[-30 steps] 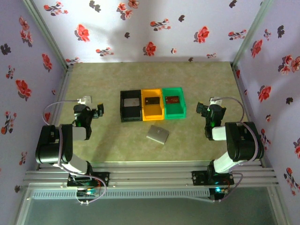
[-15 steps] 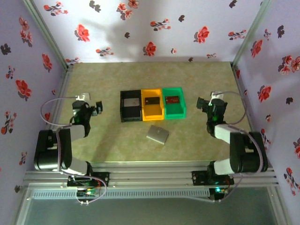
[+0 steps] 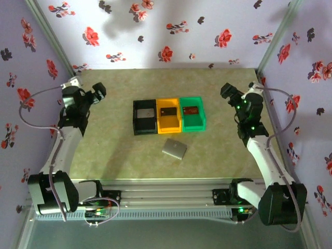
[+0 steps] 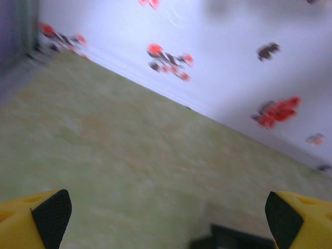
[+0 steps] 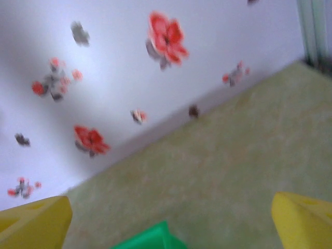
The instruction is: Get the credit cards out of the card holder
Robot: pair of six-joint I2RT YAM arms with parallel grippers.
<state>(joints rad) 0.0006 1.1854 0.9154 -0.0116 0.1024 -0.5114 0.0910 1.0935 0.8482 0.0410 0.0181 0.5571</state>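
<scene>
The grey card holder [image 3: 174,149] lies flat and tilted on the table, in front of the three bins. A reddish-brown credit card [image 3: 191,110] lies in the green bin [image 3: 200,122], a dark card [image 3: 167,112] in the orange bin [image 3: 169,127], and a light grey card [image 3: 146,112] in the black bin [image 3: 144,129]. My left gripper [image 3: 98,92] [image 4: 166,215] is raised at the far left, open and with nothing between its fingers. At the far right my right gripper [image 3: 228,91] [image 5: 171,218] is also raised, open and holding nothing. Both are well away from the card holder.
Flowered walls close in the table at the back and both sides. In the left wrist view a corner of the black bin [image 4: 233,239] shows below the fingers. A corner of the green bin [image 5: 150,239] shows in the right wrist view.
Both arms have lifted from their folded pose near the front and stretched outward and back, each gripper now high near its side wall. The card holder and bins have not moved.
</scene>
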